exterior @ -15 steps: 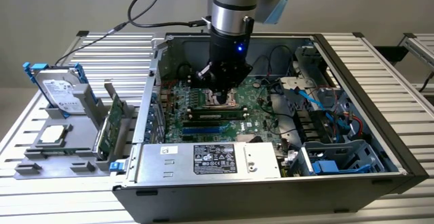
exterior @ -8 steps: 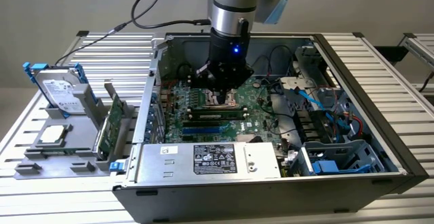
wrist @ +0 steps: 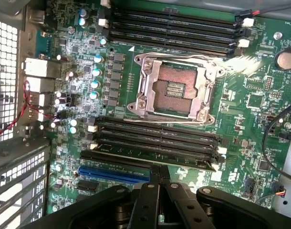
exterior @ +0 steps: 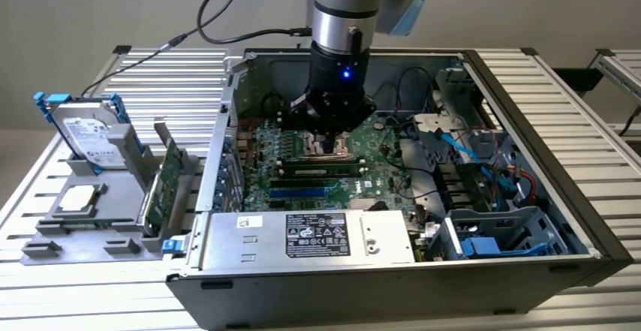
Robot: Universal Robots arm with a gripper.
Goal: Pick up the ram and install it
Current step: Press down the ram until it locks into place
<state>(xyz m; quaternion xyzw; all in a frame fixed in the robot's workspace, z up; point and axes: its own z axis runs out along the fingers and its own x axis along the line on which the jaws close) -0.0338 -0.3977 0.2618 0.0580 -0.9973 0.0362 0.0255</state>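
While clenched empty gripper [wrist: 159, 179] hovers just beside ram [exterior: 318, 170], stick lies seated in motherboard [exterior: 371, 162] slot near CPU socket [wrist: 173, 89]; install looks largely done.

Robotics laboratory: an opened desktop computer case [exterior: 521, 196] lies on a slatted aluminium surface [exterior: 161, 76], beside a grey fixture [exterior: 90, 226] holding a hard drive [exterior: 85, 132].

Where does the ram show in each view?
Exterior view: ram lies in a motherboard slot, just camera-side of the gripper.
Wrist view: ram lies in the slot bank between the CPU socket and the blue slot.
Shared landmark: the CPU socket.
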